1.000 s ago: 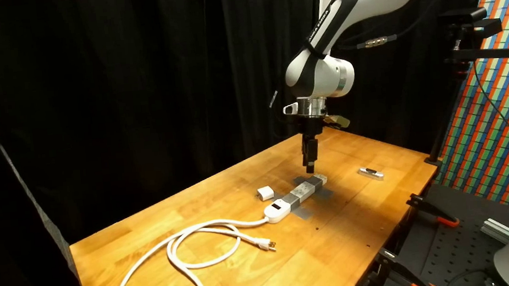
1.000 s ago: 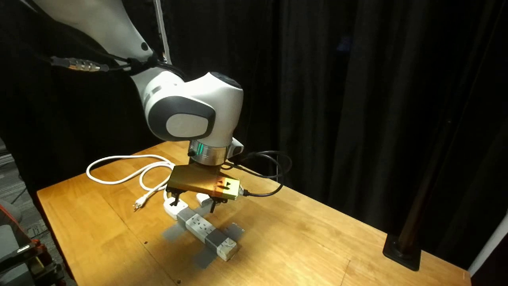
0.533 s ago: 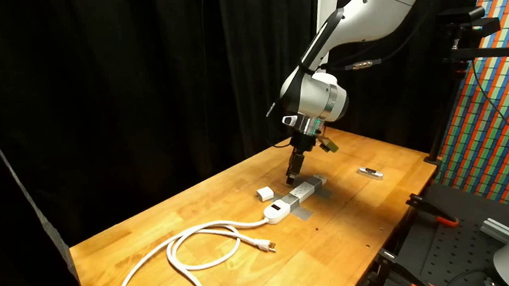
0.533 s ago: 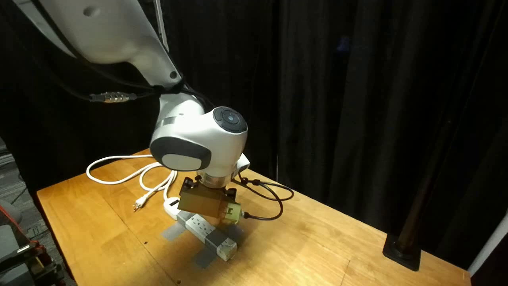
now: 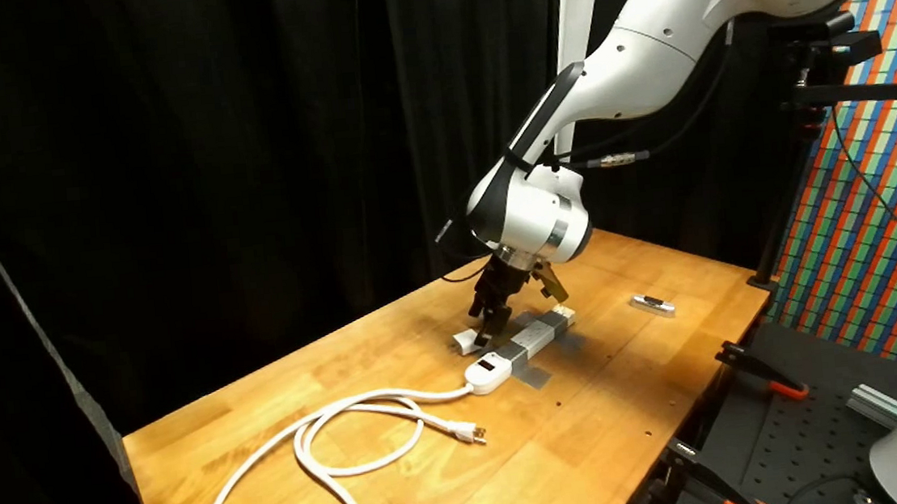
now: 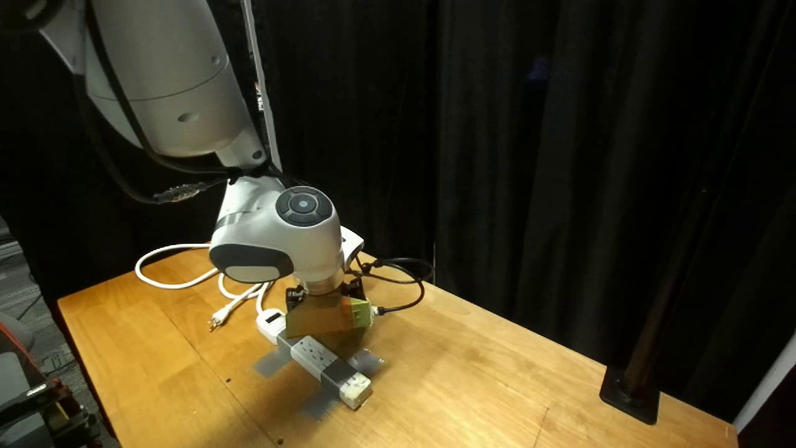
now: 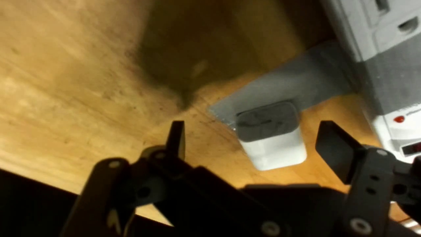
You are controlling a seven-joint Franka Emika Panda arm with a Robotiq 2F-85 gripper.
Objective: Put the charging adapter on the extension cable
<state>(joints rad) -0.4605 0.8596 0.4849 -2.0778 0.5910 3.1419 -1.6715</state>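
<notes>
Wrist view, gripper (image 7: 256, 143) spread, charging adapter (image 7: 271, 137) between

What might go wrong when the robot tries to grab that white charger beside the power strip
In the wrist view, the charger appears off-center between the open fingers, so closing might nudge it before both grip. The finger nearer the power strip could also bump that strip.

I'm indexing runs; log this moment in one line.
gripper: open, near charging adapter; held: nothing; charging adapter: on table, beside extension cable; placement: pending
</notes>
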